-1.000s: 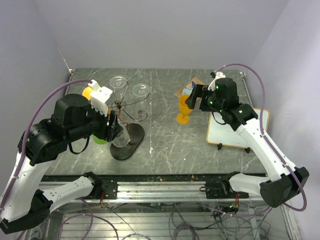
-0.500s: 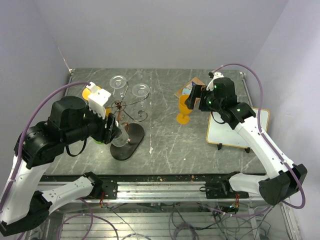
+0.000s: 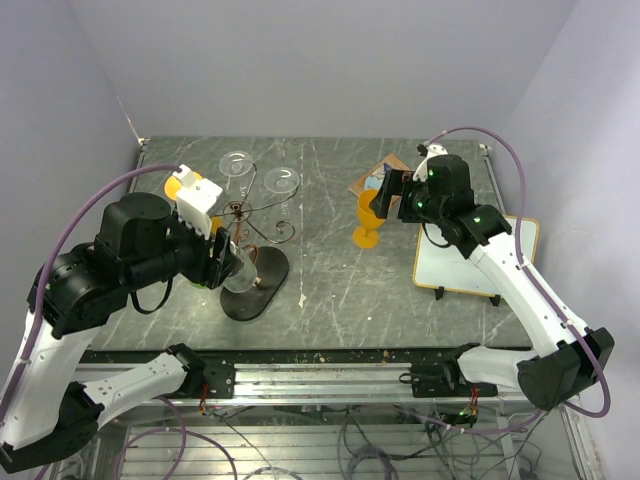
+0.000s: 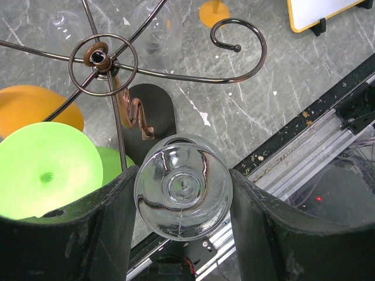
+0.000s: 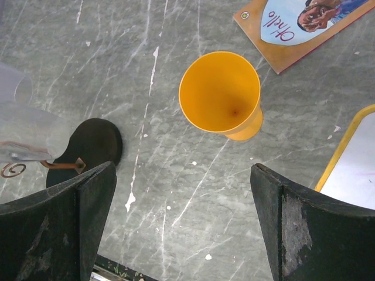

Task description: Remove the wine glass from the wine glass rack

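Grey stone table (image 3: 330, 270); left pincer (image 4: 184, 211), arm bent, grips the wine glass (image 4: 181, 190) by the rack (image 4: 104, 57), right pincer (image 5: 181, 175) hangs wide.

Wine glass (image 4: 183, 202) glossy, clear; wine glass rack (image 4: 96, 57) seemingly metal.

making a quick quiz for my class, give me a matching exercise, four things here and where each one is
Things:
1 glass
2 goblet
3 book
4 whiteboard

Places:
a at the table's right edge
b held in the left claw
c lying flat, beyond the goblet
d upright, by the open right claw

Pairs: 1-b, 2-d, 3-c, 4-a
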{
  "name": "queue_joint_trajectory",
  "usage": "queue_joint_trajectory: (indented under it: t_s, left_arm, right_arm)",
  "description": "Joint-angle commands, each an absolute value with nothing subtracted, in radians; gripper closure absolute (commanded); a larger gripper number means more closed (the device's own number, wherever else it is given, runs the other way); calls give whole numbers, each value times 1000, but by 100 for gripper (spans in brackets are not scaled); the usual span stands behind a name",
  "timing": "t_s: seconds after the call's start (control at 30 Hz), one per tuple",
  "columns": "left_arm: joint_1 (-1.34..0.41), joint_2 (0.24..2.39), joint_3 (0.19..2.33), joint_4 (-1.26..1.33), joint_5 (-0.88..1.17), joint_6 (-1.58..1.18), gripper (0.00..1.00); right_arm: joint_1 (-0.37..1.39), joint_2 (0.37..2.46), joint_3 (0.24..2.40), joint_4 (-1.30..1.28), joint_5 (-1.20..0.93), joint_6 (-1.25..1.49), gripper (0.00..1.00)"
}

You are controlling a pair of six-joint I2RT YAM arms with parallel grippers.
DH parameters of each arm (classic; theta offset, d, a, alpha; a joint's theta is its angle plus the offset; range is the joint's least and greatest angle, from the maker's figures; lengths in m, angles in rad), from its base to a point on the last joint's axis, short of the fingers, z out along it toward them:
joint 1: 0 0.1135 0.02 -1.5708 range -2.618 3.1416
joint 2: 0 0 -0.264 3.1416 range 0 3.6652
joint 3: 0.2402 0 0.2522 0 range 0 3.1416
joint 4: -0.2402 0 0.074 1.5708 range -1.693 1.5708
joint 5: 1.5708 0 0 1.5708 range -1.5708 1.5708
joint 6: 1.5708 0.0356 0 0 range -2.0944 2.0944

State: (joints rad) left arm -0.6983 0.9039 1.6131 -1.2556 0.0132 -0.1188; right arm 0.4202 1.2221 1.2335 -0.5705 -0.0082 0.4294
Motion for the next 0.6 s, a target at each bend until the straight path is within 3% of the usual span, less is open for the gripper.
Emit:
queue_joint_trajectory:
  t_s: [0.0,0.27,0.57]
  left_arm:
    - [-701,905,1666,-1235,76,-104,93]
    - [-701,971,1718,-1314,78,-91,93]
    - [-701,944,1695,-1308,35,-108,93]
  right_arm:
    - [414,1225,1256,-572,-25,425,3]
    - [414,1228,1260,-583,-59,399,3]
    - [414,1210,1241,-523,-288,326,3]
